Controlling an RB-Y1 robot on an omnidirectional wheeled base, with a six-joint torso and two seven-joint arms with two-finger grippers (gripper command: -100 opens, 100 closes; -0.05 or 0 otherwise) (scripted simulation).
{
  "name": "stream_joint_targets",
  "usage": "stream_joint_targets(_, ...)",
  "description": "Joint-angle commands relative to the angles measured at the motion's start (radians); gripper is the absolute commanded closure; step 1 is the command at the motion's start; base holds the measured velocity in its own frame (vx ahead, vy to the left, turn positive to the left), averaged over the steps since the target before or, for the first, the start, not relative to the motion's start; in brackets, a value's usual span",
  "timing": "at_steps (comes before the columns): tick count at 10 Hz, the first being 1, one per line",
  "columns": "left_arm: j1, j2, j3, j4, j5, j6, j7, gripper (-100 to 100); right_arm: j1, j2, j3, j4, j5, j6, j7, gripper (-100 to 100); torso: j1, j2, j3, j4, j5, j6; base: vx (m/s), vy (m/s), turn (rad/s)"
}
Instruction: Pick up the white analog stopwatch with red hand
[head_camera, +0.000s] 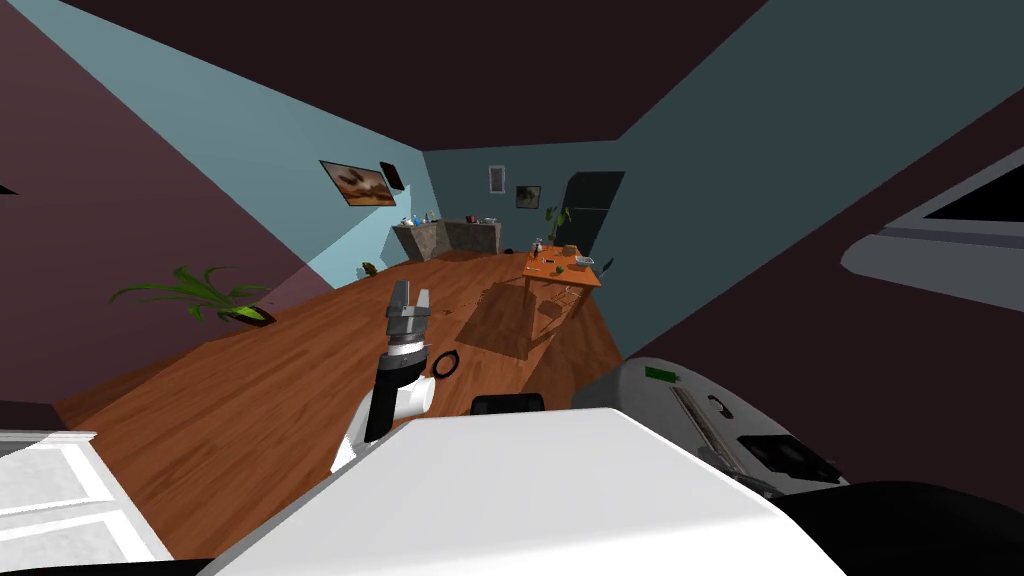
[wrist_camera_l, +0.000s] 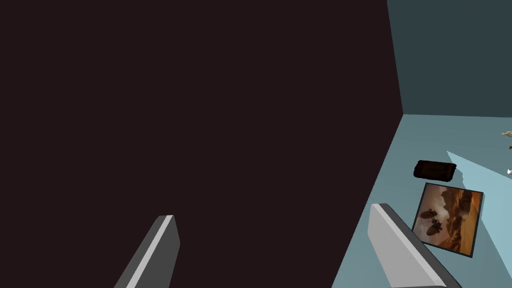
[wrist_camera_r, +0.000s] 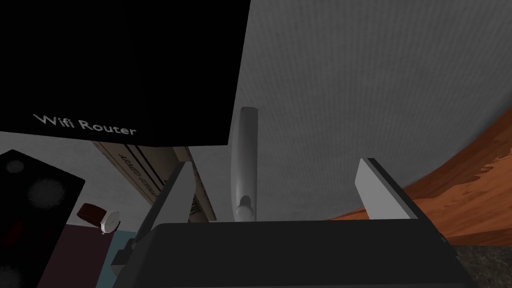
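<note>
Left gripper (head_camera: 409, 298): raised over the wooden floor (head_camera: 250, 400), fingers apart, nothing between them.

Stopwatch (wrist_camera_r: 110, 221): a small white round case, seen nearly edge-on, with a dark red-brown piece at one side. The dial and hand are too small to read. It appears to lie by an edge of the grey desk (wrist_camera_r: 350, 75), past a printed strip (wrist_camera_r: 145, 175).

Black box lettered "Wifi Router" (wrist_camera_r: 120, 65): cut off by the frame.

Right gripper (wrist_camera_r: 276, 164): fingers spread and empty, clear of the stopwatch.

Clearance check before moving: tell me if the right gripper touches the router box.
Apart. Right wrist view: a clear gap separates right gripper from router box.
</note>
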Motion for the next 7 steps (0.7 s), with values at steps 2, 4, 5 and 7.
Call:
stream_joint_targets(2, 0.0, 0.0, 0.0, 0.0, 0.0, 0.0, 0.0, 0, -0.006, 0.012, -0.012, 0.034, 0.006, -0.012, -0.003, -100, -0.001, -0.002, -0.001, -0.001, -0.001, 0.001, -0.028, 0.008, 0.035)
stream_joint_targets(4, 0.0, 0.0, 0.0, 0.0, 0.0, 0.0, 0.0, 0, -0.007, 0.014, -0.013, 0.038, 0.007, -0.016, -0.003, 100, -0.002, -0.006, -0.003, -0.001, -0.001, 0.001, -0.001, -0.002, -0.006)
stream_joint_targets(5, 0.0, 0.0, 0.0, 0.0, 0.0, 0.0, 0.0, 0, -0.007, 0.014, -0.015, 0.038, 0.005, -0.016, -0.005, 100, -0.002, -0.006, -0.004, -0.002, -0.001, -0.001, 0.0, 0.0, 0.0)
stream_joint_targets(7, 0.0, 0.0, 0.0, 0.0, 0.0, 0.0, 0.0, 0, -0.008, 0.015, -0.015, 0.037, 0.004, -0.019, -0.006, 100, -0.004, -0.008, -0.005, -0.003, -0.002, 0.0, 0.0, 0.0, 0.0)
